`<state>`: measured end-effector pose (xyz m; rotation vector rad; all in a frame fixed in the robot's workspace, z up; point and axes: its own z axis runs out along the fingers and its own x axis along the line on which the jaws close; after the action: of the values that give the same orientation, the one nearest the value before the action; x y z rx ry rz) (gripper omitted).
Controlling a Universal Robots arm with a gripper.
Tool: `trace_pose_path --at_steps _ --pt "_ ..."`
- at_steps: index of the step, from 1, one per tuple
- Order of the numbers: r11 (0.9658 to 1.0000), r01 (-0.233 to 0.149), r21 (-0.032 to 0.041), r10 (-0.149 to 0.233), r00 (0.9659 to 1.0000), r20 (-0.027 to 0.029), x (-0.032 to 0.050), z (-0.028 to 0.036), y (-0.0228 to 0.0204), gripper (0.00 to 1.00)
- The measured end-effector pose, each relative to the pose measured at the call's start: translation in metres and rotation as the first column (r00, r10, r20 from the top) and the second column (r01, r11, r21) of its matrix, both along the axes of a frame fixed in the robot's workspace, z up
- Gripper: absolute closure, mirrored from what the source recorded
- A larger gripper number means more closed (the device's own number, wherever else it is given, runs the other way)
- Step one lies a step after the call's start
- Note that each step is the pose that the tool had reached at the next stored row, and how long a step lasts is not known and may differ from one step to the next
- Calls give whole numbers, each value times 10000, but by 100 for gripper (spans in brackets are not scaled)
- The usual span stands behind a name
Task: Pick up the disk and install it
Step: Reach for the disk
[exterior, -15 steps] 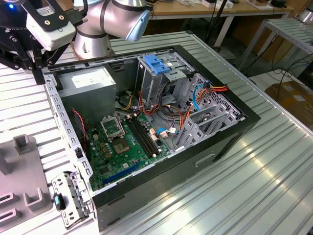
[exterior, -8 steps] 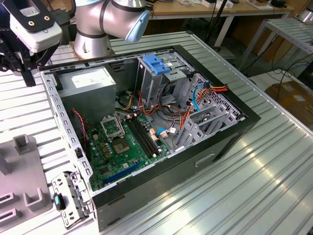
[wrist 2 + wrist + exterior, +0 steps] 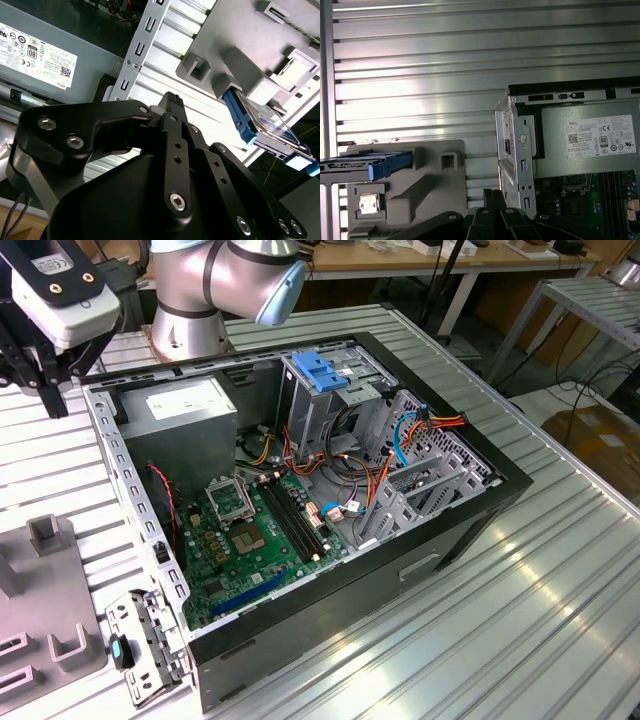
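I read the gripper (image 3: 172, 100) as closed on nothing, tips together, hovering over the bench (image 3: 420, 60) between the grey fixture (image 3: 430, 185) and the open computer case (image 3: 515, 150) corner. The disk (image 3: 367, 165) sits slotted in that fixture, blue rails showing — near the gripper, not touching it.

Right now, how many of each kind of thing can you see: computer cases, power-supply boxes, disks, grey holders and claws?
Computer case: 1
Power-supply box: 1
Disk: 1
Grey holder: 1
Claw: 1
Total: 5
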<state>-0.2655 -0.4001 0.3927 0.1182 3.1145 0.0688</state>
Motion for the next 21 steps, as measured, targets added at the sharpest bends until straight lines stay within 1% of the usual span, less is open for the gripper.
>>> trace_pose_path --at_steps 11,15,21 --pt "10000 1 0 -1 10000 -1 -60 0 0 89" --pt "10000 0 0 0 10000 -1 -107 0 0 89" --pt "10000 0 0 0 10000 -1 -151 0 0 89"
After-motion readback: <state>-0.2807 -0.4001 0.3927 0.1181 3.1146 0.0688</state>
